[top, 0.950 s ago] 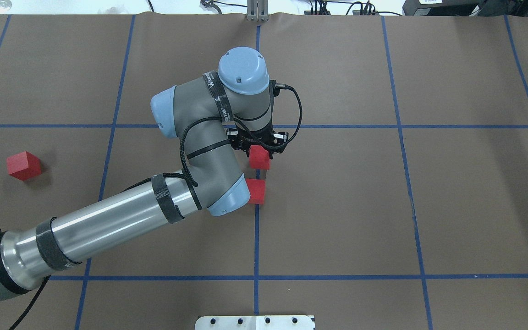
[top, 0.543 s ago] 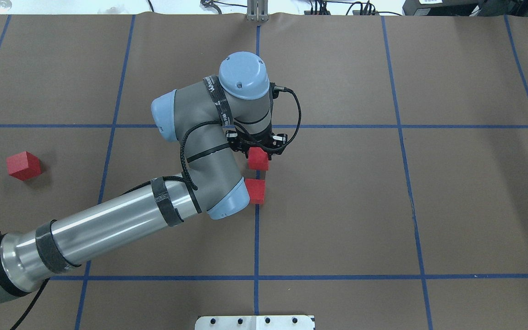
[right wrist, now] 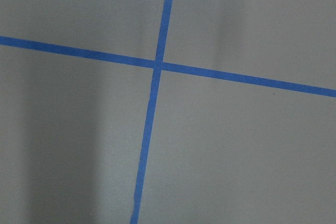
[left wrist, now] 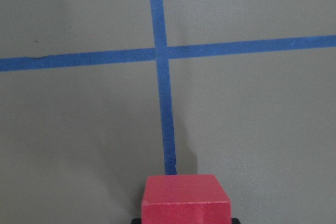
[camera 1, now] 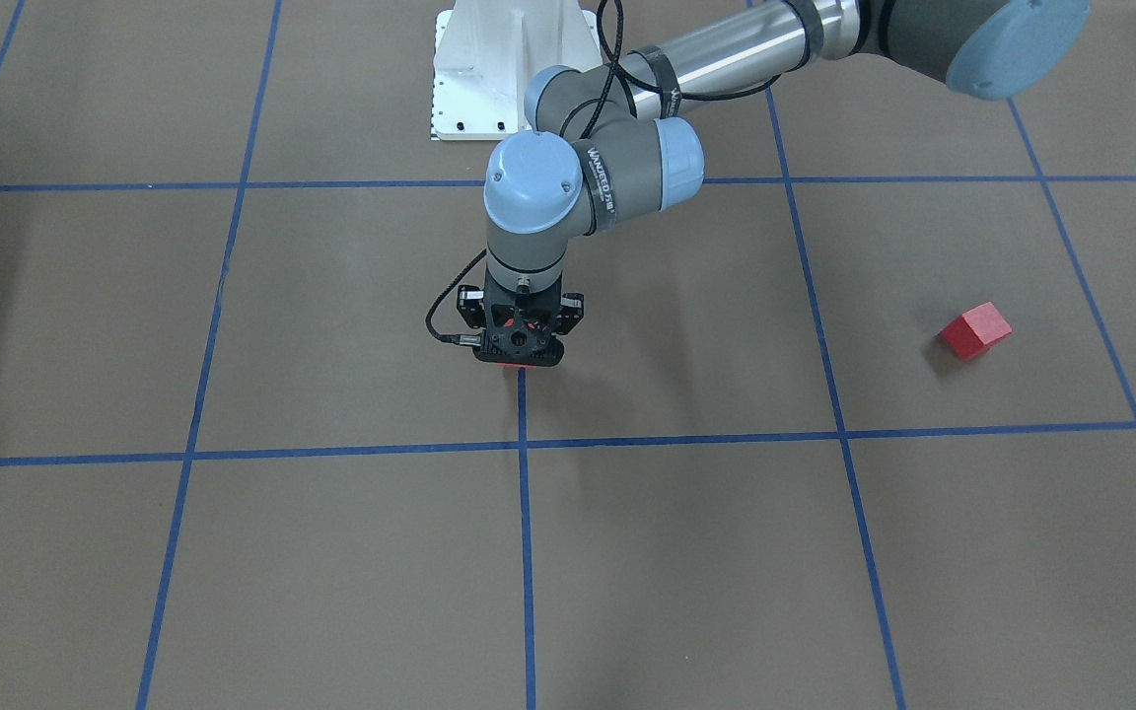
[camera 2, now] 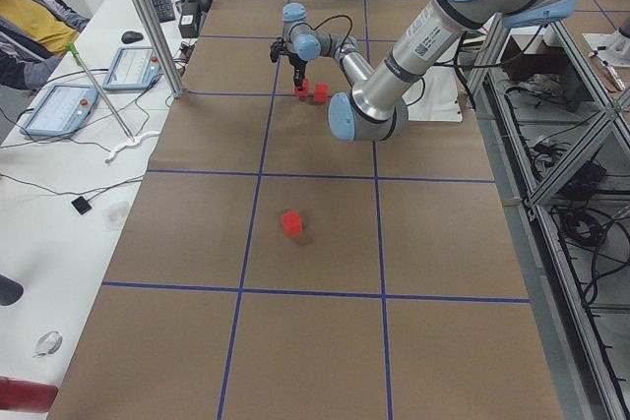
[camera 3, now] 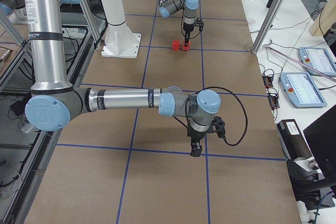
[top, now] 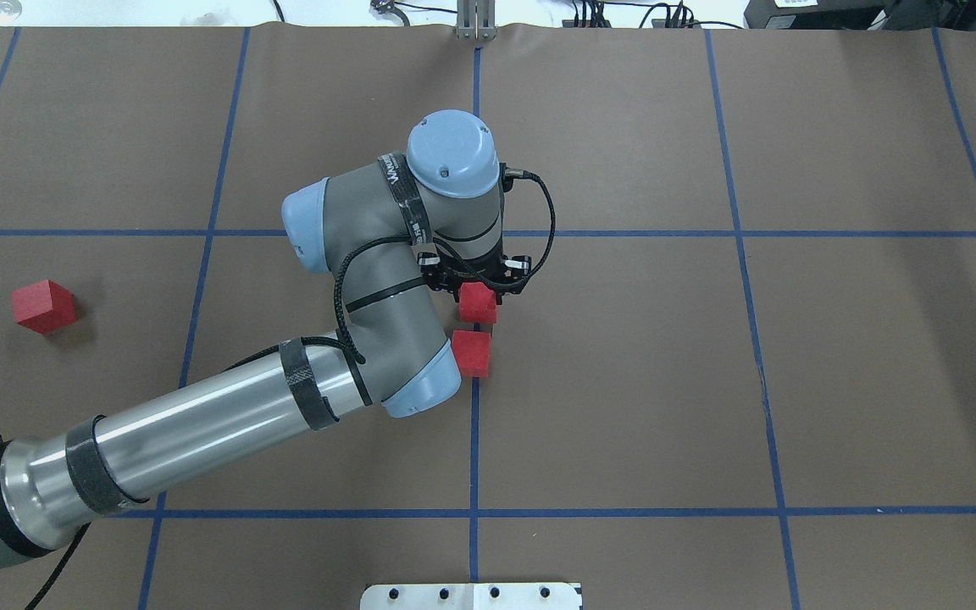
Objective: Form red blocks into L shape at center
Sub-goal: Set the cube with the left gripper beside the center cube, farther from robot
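Brown tabletop [top: 623, 381], blue tape grid [top: 623, 233], left jaws clamping a red block [top: 478, 302] (right jaws: cannot tell)

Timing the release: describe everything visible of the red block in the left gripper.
The held red block is a small matte cube, square to the grid, clamped in the left gripper over the blue centre line. It is just beyond the placed red block, a slim gap between. Table contact cannot be told.
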Action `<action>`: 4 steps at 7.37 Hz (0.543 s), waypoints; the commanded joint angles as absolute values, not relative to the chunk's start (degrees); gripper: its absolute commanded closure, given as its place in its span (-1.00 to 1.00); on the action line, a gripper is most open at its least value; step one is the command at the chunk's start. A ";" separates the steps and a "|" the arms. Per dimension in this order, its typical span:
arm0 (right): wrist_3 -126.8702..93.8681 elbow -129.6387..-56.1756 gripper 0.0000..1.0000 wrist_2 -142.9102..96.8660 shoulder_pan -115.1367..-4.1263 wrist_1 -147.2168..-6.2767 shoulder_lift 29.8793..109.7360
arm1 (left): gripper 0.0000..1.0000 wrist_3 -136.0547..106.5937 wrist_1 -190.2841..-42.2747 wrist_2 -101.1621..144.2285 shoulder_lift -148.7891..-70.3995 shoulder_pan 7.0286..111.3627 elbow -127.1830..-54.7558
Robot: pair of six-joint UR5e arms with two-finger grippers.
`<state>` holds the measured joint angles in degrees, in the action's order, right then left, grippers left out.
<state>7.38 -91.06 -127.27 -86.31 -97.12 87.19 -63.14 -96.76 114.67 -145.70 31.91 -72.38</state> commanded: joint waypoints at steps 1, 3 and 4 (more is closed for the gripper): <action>7.38 -90.79 -0.99 -127.35 -86.31 -97.03 87.10 | 0.35 -63.19 -96.77 114.08 -145.46 31.64 -72.42; 7.38 -90.79 -0.99 -127.35 -86.31 -97.03 87.10 | 0.34 -63.19 -96.77 114.00 -144.67 31.29 -73.21; 7.38 -90.79 -0.99 -127.35 -86.22 -97.03 87.10 | 0.34 -63.19 -96.68 113.99 -144.58 31.29 -73.21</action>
